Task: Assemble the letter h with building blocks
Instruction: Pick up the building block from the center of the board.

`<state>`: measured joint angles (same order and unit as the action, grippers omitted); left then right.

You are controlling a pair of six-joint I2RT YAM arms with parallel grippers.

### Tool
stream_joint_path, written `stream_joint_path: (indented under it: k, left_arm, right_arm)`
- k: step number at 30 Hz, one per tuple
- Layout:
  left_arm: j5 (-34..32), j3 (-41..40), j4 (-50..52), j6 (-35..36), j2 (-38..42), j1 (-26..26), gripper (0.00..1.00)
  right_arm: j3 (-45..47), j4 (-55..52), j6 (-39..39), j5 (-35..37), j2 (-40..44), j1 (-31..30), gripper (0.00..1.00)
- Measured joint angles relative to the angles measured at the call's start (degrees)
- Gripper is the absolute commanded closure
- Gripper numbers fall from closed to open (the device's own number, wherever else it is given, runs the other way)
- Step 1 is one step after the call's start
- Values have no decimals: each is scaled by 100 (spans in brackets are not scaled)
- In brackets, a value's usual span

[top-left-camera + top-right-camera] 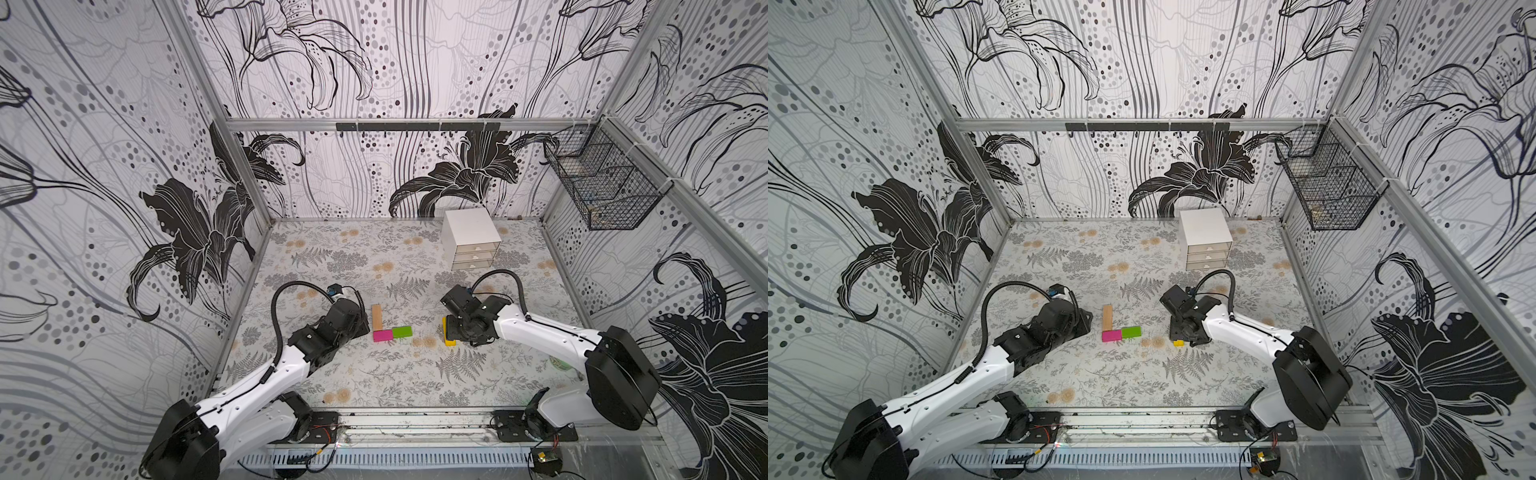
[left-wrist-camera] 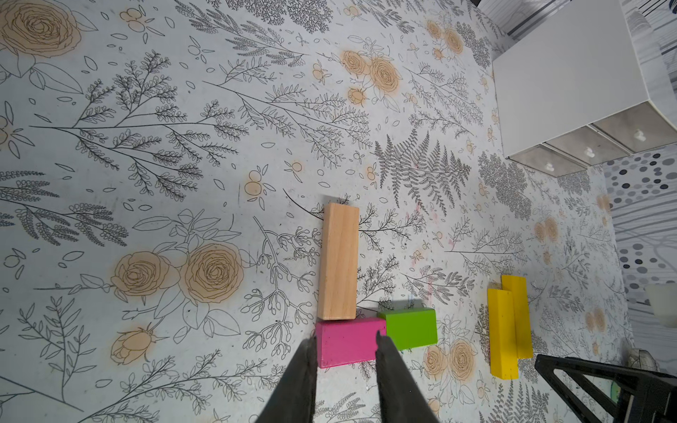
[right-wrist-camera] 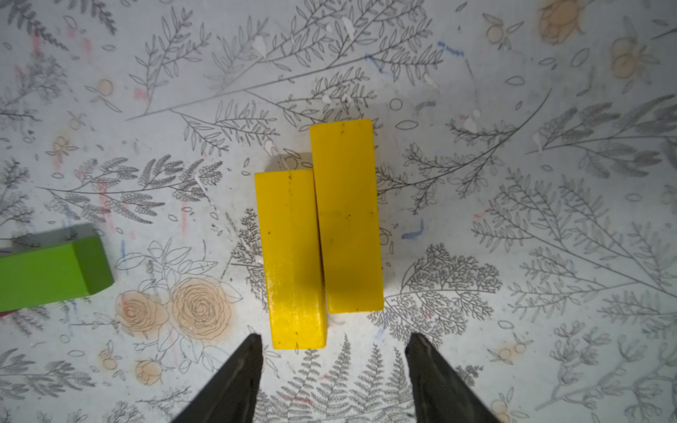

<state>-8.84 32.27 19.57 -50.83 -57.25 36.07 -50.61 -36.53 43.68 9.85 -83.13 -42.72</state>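
bare-wood tan block (image 2: 339, 262), glossy painted yellow blocks (image 3: 344, 216).

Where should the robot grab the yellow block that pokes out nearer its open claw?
Probably from straight above, pinching across the narrow width of the nearer yellow block at the end poking past the other yellow block. They lie flat, long sides touching, so only that end leaves both sides free for the right gripper.

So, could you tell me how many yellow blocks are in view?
2. One yellow block and a second yellow block lie side by side, touching, before the open right gripper. None looks hidden.
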Motion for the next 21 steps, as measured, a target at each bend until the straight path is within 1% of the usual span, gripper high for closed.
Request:
stream_joint_path:
  k: [6, 14, 18, 21]
  left_arm:
    - [2, -31, -31, -9, -92, 0, 69]
    - [2, -50, -105, -26, -107, 0, 69]
    - [9, -107, -142, -26, -111, 0, 73]
    - [50, -153, -216, -28, -127, 0, 78]
  right_arm:
    - [-28, 101, -105, -155, -229, 0, 40]
    - [-378, 155, -203, -177, -573, -98, 46]
    - [-426, 168, -229, -175, -621, -103, 46]
    - [-461, 184, -243, -173, -723, -109, 46]
